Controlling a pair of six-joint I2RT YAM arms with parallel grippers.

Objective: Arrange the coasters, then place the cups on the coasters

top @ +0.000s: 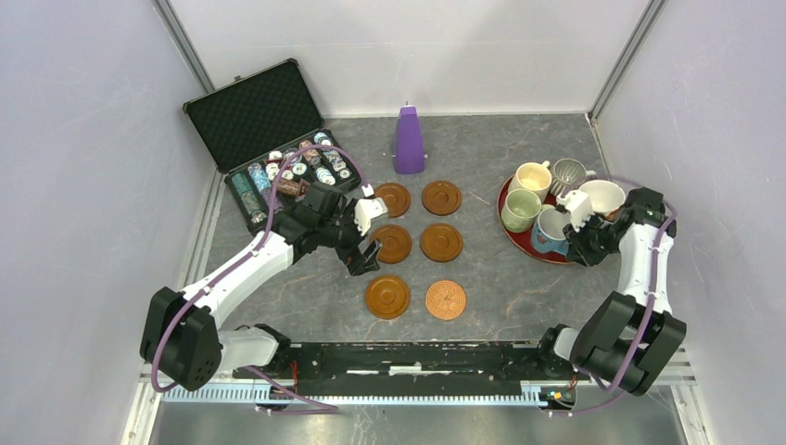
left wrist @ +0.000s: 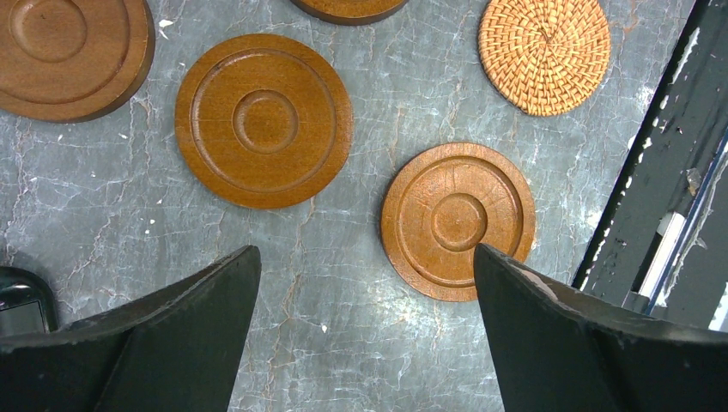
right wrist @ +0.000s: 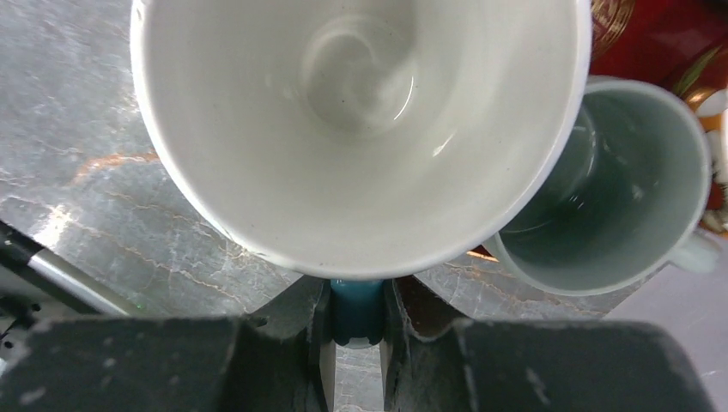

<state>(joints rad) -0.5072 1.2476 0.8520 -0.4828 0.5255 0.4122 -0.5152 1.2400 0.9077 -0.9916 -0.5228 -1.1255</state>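
Six coasters lie in two columns of three on the table. Five are glossy brown, such as the one at the near left (top: 387, 296), and one is woven orange-brown (top: 446, 299). My left gripper (top: 357, 252) hovers open just left of the middle row, with nothing between its fingers. From its wrist, a ringed coaster (left wrist: 458, 221) lies by the right fingertip (left wrist: 502, 270). Several cups stand on the red tray (top: 528, 247). My right gripper (right wrist: 356, 296) is shut on the handle of the blue cup (right wrist: 360, 129), which is white inside. A pale green cup (right wrist: 618, 189) is beside it.
The purple cone (top: 409, 141) stands behind the coasters. The open black case (top: 269, 148) of poker chips is at the back left, close to my left arm. On the tray are also a cream yellow cup (top: 533, 176), a grey ribbed cup (top: 567, 173) and a white-inside cup (top: 602, 197).
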